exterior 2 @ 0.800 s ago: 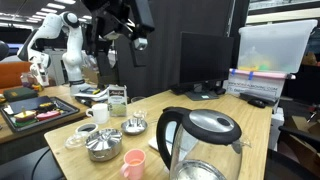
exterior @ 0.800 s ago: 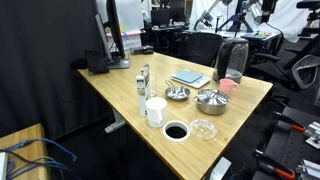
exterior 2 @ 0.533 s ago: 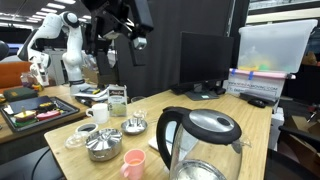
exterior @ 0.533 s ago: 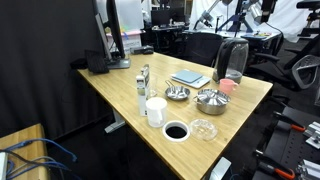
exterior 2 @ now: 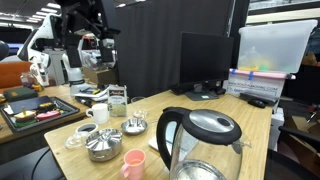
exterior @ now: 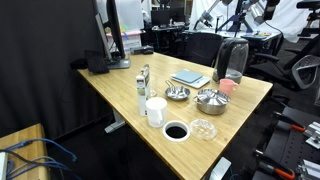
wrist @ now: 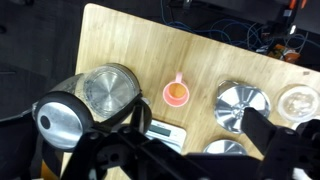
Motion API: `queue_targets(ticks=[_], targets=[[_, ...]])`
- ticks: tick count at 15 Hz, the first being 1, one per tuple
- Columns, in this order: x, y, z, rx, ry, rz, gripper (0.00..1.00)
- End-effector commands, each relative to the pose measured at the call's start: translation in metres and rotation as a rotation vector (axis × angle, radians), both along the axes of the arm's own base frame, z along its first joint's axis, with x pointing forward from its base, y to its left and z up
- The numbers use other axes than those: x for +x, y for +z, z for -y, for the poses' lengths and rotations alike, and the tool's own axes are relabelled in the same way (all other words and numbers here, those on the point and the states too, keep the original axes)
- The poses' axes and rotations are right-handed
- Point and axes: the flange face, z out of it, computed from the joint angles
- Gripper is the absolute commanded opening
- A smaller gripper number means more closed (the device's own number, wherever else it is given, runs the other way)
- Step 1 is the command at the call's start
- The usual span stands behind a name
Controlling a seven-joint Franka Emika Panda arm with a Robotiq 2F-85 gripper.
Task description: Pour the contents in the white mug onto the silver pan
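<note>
The white mug (exterior: 155, 110) stands upright near the table's front edge; it also shows in an exterior view (exterior 2: 100, 112). The silver pan (exterior: 177, 94) sits just behind it, also seen in an exterior view (exterior 2: 135, 124), and its top edge shows in the wrist view (wrist: 225, 148) between the fingers. My gripper (exterior 2: 100, 50) hangs high above the table, open and empty. In the wrist view the gripper (wrist: 190, 152) looks down at the table from far up. The mug is partly in the wrist view.
A larger silver bowl (exterior: 210, 100), a clear glass dish (exterior: 203, 128), a white-rimmed dark dish (exterior: 176, 131), a pink cup (exterior: 226, 86), a kettle (exterior: 232, 60), a flat grey device (exterior: 190, 77) and a small box (exterior: 144, 80) share the table. A monitor (exterior 2: 205, 62) stands behind.
The arm and gripper have swung left across the exterior view that shows them, still high above the table. The objects on the table have not moved.
</note>
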Motion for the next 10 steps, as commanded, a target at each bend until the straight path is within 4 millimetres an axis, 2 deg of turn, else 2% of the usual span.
queue_targets(ticks=[1, 4, 10], targets=[[-0.006, 0.003, -0.007, 0.013, 0.029, -0.005, 1.00], [-0.017, 0.007, -0.013, 0.021, 0.066, -0.002, 1.00], [-0.017, 0.005, -0.012, 0.023, 0.070, -0.006, 1.00]])
